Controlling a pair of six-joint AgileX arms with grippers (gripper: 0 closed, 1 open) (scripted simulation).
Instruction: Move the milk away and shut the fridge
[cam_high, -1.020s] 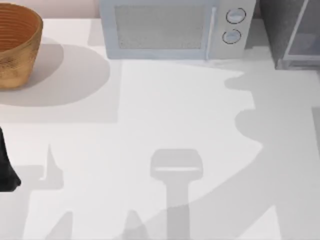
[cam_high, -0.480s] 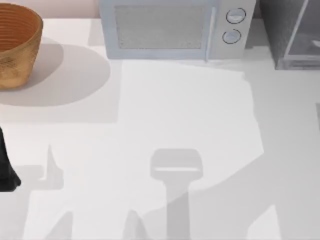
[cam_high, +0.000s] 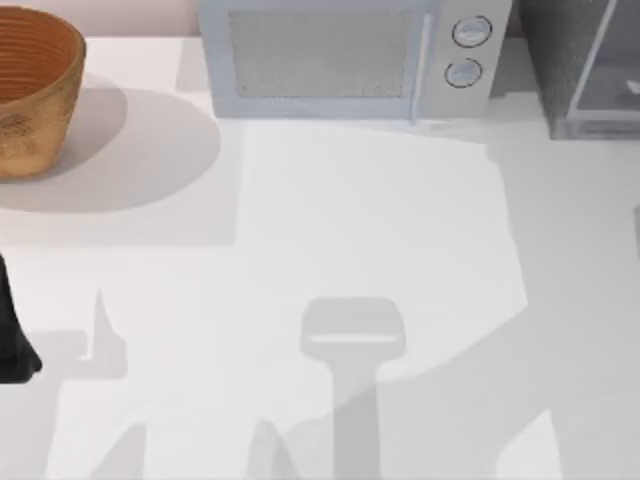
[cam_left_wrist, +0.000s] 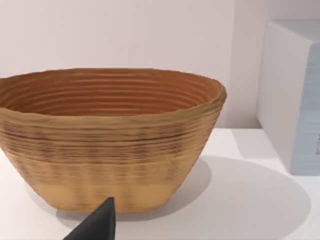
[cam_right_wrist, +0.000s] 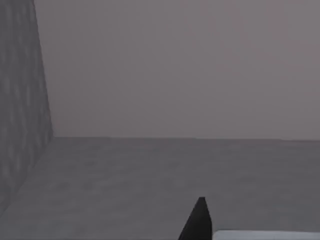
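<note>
The fridge (cam_high: 558, 55), a dark grey speckled cabinet, stands at the table's back right corner. Its pale grey framed translucent door panel (cam_high: 612, 92) reaches the top view's right edge. The milk is out of view. My left arm (cam_high: 10, 340) shows as a dark shape at the table's left edge. A dark part of my left gripper (cam_left_wrist: 97, 226) points toward a woven basket (cam_left_wrist: 110, 140). In the right wrist view a dark part of my right gripper (cam_right_wrist: 199, 220) hangs over a shaded grey surface, with a speckled dark grey wall (cam_right_wrist: 20, 115) at one side.
A woven brown basket (cam_high: 35, 90) stands at the back left. A light grey microwave (cam_high: 330, 55) with two round knobs (cam_high: 468, 50) sits at the back middle, just left of the fridge. Shadows lie across the white table (cam_high: 330, 220).
The shadow over the table's right side has lost its rounded lobes and now has a straight edge. The left arm has not moved.
</note>
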